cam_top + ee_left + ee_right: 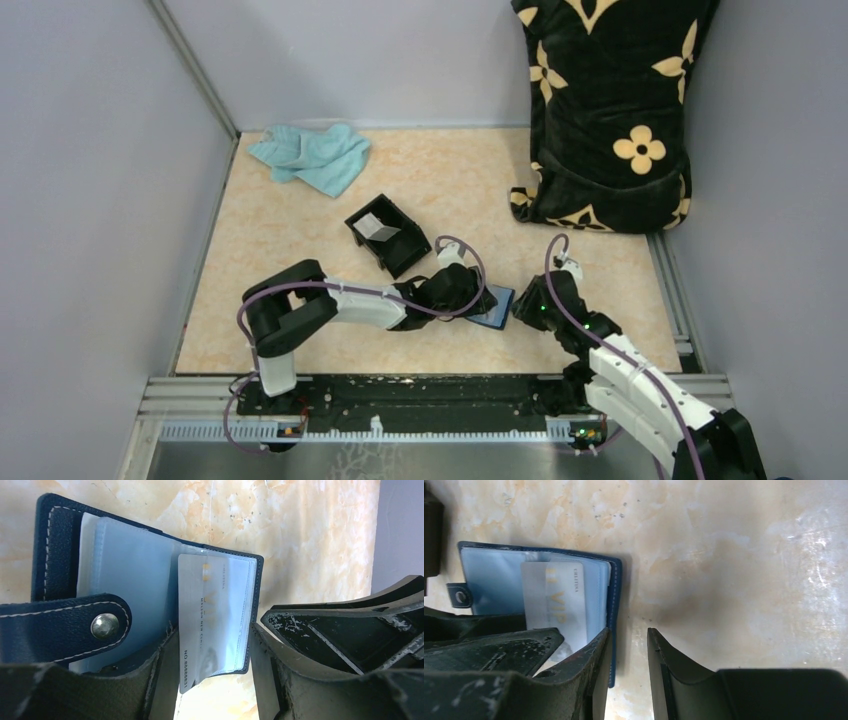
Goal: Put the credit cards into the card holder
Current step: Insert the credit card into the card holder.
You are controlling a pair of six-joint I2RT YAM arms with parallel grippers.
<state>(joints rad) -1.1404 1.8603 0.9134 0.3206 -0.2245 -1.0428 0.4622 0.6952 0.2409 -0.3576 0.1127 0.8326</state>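
One pale grey-white plastic card [200, 605] is half pushed into the opened navy-blue stitched card holder [55, 545] and straddled by the left gripper [212, 632], whose grip cannot be told, while the holder's edge is seemingly being approached by the open-jawed right gripper [628, 635].

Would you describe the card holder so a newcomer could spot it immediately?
On the beige table, look between the left hand and right hand. The card holder lies open there: navy blue with clear sleeves and a silver snap, unlike the black box behind it.
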